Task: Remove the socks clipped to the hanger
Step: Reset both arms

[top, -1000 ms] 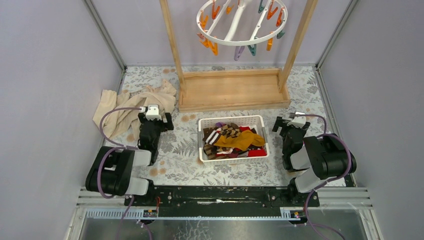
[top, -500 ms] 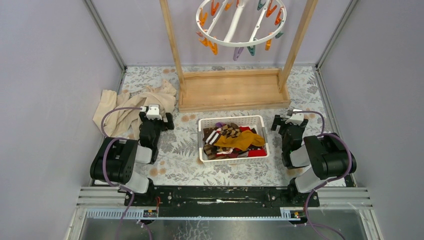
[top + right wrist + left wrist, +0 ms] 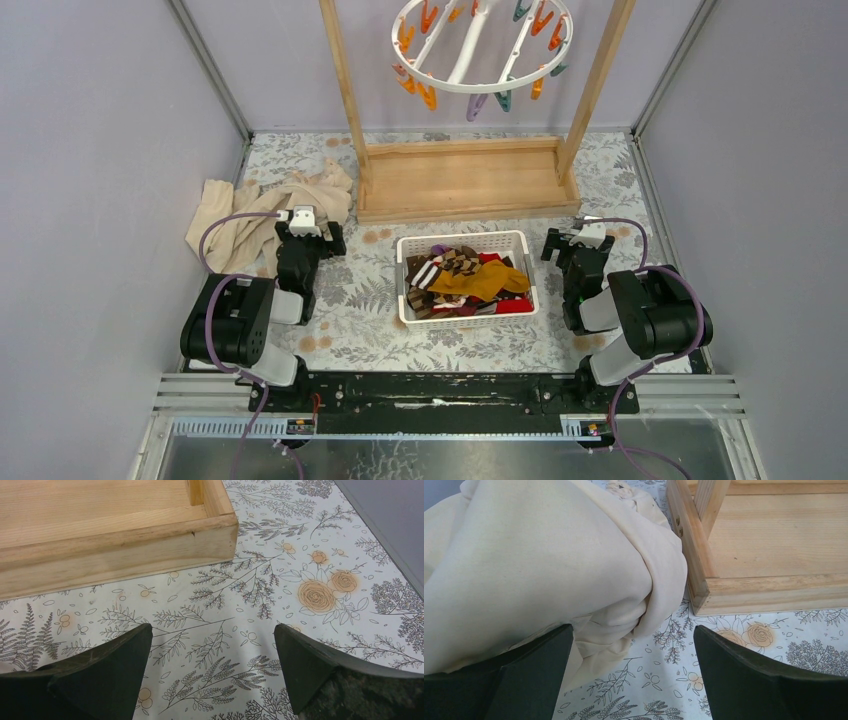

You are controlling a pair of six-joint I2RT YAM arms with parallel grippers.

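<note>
1. Socks (image 3: 467,280) lay heaped in the white basket (image 3: 462,238) on the desk (image 3: 360,340), between your arms; none hung on the hanger (image 3: 480,88).
2. Your left fingers (image 3: 514,680) gaped empty by the beige cloth (image 3: 524,555); right fingers (image 3: 340,680) gaped empty too.
3. Hanger hung well ahead, midway between both arms; job looked done.

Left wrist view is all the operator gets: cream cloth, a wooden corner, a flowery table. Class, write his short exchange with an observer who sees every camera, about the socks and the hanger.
Operator: Are any socks clipped on the hanger?
Observer: No. The hanger hangs from the wooden rack, and every one of its clips in view is bare.
Operator: Where are the socks?
Observer: The socks lie piled in the white basket in front of the rack.
</note>
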